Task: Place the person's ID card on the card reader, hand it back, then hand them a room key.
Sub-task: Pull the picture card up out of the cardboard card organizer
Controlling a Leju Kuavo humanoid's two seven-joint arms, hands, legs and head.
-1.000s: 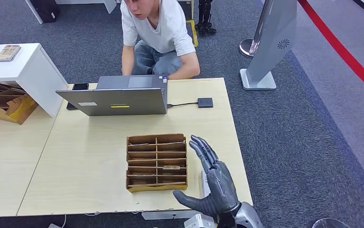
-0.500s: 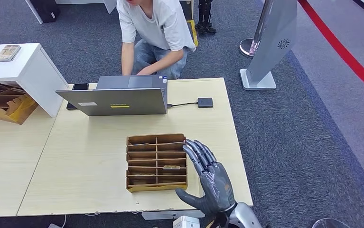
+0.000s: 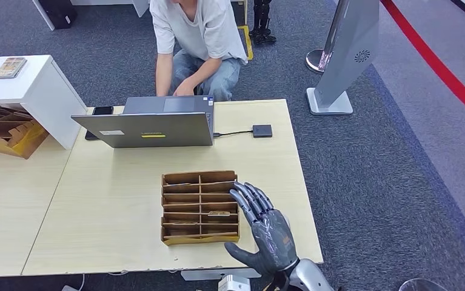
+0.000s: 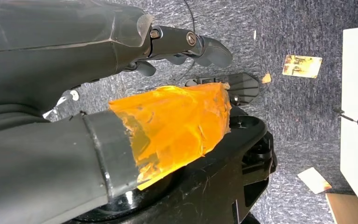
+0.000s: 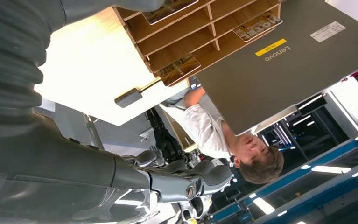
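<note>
Right hand (image 3: 265, 233) lower centre, fingers spread, holding nothing, fingertips at right edge of card rack (image 3: 200, 207) mid-frame; left hand (image 4: 186, 44) state unclear; card reader (image 3: 262, 131) upper centre beside laptop (image 3: 151, 128)

Card reader (image 3: 262, 131) right of laptop (image 3: 151, 124), wooden organizer (image 3: 200, 207) in front.

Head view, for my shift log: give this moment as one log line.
right hand: open, holds nothing, beside wooden card organizer | card reader: bare, cabled to laptop | person: crouched behind table
</note>
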